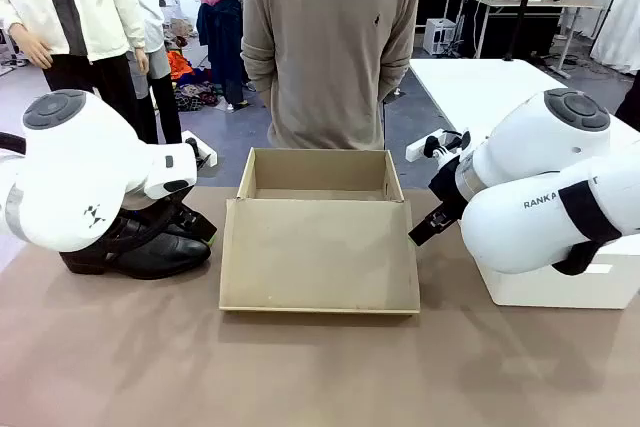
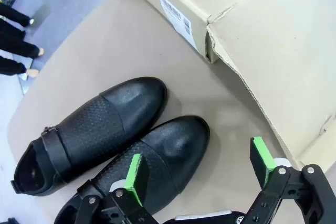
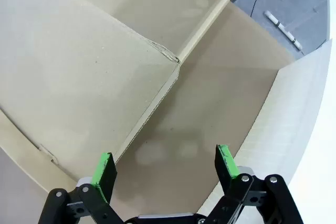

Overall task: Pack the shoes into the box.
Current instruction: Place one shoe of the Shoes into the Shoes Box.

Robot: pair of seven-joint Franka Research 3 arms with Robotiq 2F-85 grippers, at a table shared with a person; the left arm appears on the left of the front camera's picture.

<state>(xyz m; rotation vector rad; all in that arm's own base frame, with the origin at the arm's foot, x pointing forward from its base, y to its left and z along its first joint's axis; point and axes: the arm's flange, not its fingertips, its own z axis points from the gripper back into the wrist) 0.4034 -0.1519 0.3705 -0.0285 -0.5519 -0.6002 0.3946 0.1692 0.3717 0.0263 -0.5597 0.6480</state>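
Front view: the box [image 1: 320,173] stands open at the middle of the table [image 1: 300,367], its flap lid [image 1: 318,257] folded down flat toward the robot. The shoes [image 1: 150,249] sit side by side on the table, just to the box's left and partly under the left arm [image 1: 70,172]. The right arm [image 1: 540,197] hangs by the box's right side, above a white box [image 1: 560,287]. A person [image 1: 330,42] stands at the far edge.

Left wrist view: the left tool [image 2: 198,166] is spread wide and holds nothing. It hovers over the nearer shoe [image 2: 163,156], with one green pad above the shoe's upper and the other out over bare table. Both shoes point their toes toward the box corner that bears a label [image 2: 176,19]. Their long axis runs slantwise to the line between the pads, so a grasp across the shoe probably calls for a wrist turn.

Right wrist view: the right tool [image 3: 165,165] is also wide open and empty, above the strip of table between the flap and the white box.

The left arm is clearly the nearer one to the shoes.
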